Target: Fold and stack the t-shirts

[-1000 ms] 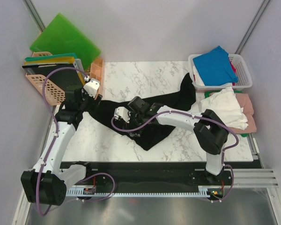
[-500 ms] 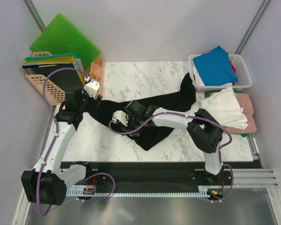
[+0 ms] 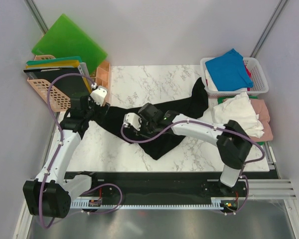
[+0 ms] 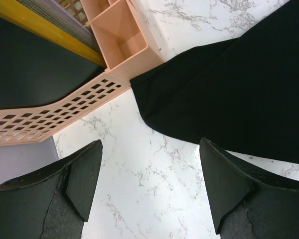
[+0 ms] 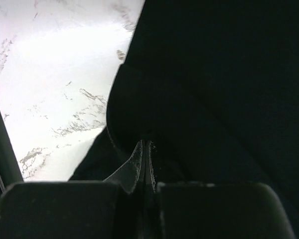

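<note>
Early days: the black shirt [image 3: 172,118] sprawls unfolded across the table [image 3: 139,79]; the right gripper [image 5: 144,149] pinches a fold of it; the left gripper [image 4: 150,191] gapes wide just beside its edge; the blue shirt [image 3: 228,64] and the white shirt [image 3: 239,115] wait untouched at right.

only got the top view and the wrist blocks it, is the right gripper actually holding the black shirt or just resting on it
Observer: In the right wrist view the right gripper is shut, with a fold of the black shirt pinched at its tips.
Operator: ok and the left one, open or shut
Observer: In the left wrist view the left gripper is open and holds nothing. It hangs over bare table, with the shirt's edge just ahead of it.
</note>
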You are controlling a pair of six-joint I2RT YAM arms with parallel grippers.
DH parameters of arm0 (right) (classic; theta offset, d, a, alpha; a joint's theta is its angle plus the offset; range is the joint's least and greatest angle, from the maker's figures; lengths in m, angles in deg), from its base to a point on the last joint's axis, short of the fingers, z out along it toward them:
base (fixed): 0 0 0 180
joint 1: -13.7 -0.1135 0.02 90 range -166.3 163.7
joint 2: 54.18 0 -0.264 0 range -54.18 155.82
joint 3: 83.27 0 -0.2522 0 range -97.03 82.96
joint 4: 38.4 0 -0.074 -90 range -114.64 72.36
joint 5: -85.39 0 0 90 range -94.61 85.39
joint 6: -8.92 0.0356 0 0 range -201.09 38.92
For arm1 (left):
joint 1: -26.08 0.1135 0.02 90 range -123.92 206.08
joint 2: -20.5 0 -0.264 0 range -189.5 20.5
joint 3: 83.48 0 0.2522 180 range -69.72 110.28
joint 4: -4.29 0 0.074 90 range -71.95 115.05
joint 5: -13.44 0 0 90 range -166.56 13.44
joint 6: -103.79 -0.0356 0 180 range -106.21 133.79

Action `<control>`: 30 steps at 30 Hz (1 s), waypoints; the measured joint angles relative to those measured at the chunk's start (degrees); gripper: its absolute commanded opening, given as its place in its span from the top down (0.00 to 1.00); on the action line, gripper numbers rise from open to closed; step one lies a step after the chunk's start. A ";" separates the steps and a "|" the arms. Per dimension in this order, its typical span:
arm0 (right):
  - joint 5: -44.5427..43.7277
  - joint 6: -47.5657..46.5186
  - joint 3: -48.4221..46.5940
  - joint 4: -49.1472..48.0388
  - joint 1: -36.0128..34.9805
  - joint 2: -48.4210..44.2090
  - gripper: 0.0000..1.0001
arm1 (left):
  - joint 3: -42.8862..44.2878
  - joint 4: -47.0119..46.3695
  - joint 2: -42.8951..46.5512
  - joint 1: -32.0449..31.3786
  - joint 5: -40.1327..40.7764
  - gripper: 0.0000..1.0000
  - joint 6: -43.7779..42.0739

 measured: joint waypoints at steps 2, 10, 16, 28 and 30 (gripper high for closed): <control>-2.51 0.02 0.33 0.48 0.00 -4.39 1.00 | -0.52 0.07 0.00 0.00 -0.48 0.15 0.00; -17.99 -0.61 -1.62 -2.10 2.54 -13.29 1.00 | -0.79 0.15 0.00 0.00 -3.37 0.16 0.02; -23.52 -0.72 -10.64 -3.02 12.28 -6.75 1.00 | -0.90 0.94 0.35 0.00 -5.57 0.16 0.04; -27.78 -1.27 -20.96 -4.70 22.93 0.04 1.00 | -3.06 4.90 0.70 0.00 -12.20 0.17 0.04; -27.80 -1.44 -21.07 -4.74 23.65 0.07 1.00 | -3.30 5.22 0.70 0.00 -12.83 0.17 0.04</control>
